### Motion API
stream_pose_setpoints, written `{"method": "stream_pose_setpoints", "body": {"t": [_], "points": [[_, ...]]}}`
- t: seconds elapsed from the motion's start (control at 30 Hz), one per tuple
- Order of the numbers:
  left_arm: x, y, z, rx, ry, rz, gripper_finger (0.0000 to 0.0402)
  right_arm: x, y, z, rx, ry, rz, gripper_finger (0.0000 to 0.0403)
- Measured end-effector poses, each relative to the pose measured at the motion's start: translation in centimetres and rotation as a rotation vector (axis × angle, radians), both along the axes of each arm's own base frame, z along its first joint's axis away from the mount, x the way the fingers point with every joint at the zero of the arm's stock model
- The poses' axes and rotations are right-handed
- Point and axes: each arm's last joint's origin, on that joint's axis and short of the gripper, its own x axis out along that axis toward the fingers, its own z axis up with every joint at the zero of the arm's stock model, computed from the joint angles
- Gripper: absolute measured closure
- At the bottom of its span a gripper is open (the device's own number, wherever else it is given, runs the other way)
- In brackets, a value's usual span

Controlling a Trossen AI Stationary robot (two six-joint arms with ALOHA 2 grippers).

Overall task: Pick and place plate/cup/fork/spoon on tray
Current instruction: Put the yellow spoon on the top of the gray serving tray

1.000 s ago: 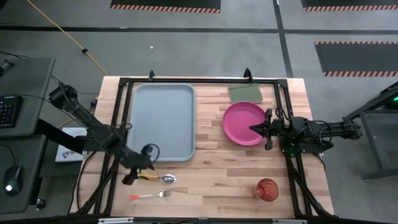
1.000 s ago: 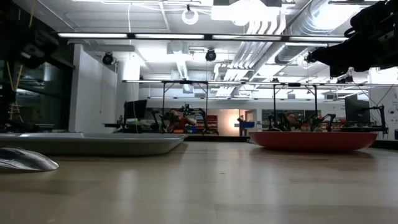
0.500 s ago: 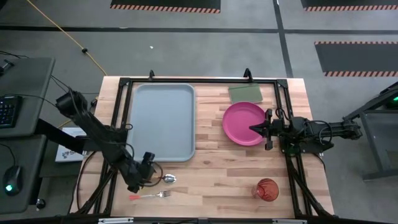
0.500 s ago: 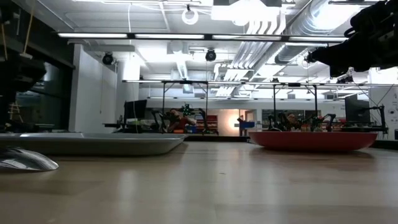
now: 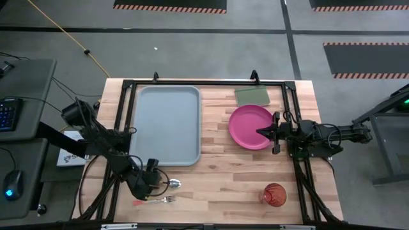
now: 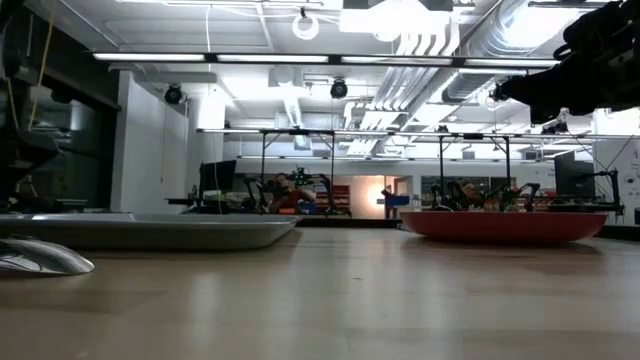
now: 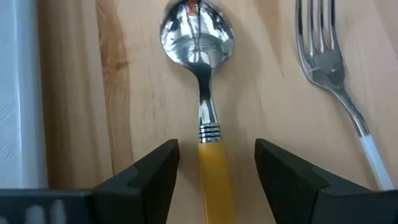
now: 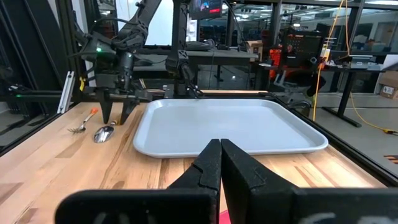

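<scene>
The spoon point(image 7: 200, 93), silver bowl and orange-tan handle, lies between the left gripper point(image 7: 214, 165)'s parted, empty fingers. The blue-grey tray point(image 5: 167, 124) holds nothing. The right gripper point(image 8: 220, 163) is closed and empty.

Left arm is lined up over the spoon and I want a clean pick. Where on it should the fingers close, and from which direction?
Grip the spoon on its orange-tan handle, just behind the ribbed metal collar, coming straight down from above. It lies flat on the wooden table, handle running between the open left gripper fingers, so they already straddle it crosswise. The fork lies apart, so it likely stays clear.
</scene>
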Motion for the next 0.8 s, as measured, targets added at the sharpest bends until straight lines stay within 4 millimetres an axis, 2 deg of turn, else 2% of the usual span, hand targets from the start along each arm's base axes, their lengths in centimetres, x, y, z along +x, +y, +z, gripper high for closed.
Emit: {"method": "stream_pose_setpoints", "body": {"t": [0.2, 0.5, 0.7, 0.8], "points": [[0.1, 0.1, -0.1, -0.005, -0.008, 0.032, 0.0234, 0.0, 0.0, 0.0, 0.0, 0.0, 0.0, 0.0402], [0.1, 0.2, -0.1, 0.021, -0.025, 0.042, 0.036, 0.0, 0.0, 0.0, 0.0, 0.0, 0.0, 0.0402], [-0.2, 0.8, 1.0, 0.004, -0.022, 0.015, 0.0365, 0.0, 0.0, 0.0, 0.0, 0.0, 0.0, 0.0402], [-0.1, 1.2, 2.8, -0.065, -0.062, 0.024, 0.0364, 0.0, 0.0, 0.0, 0.0, -0.001, 0.0, 0.0402]]}}
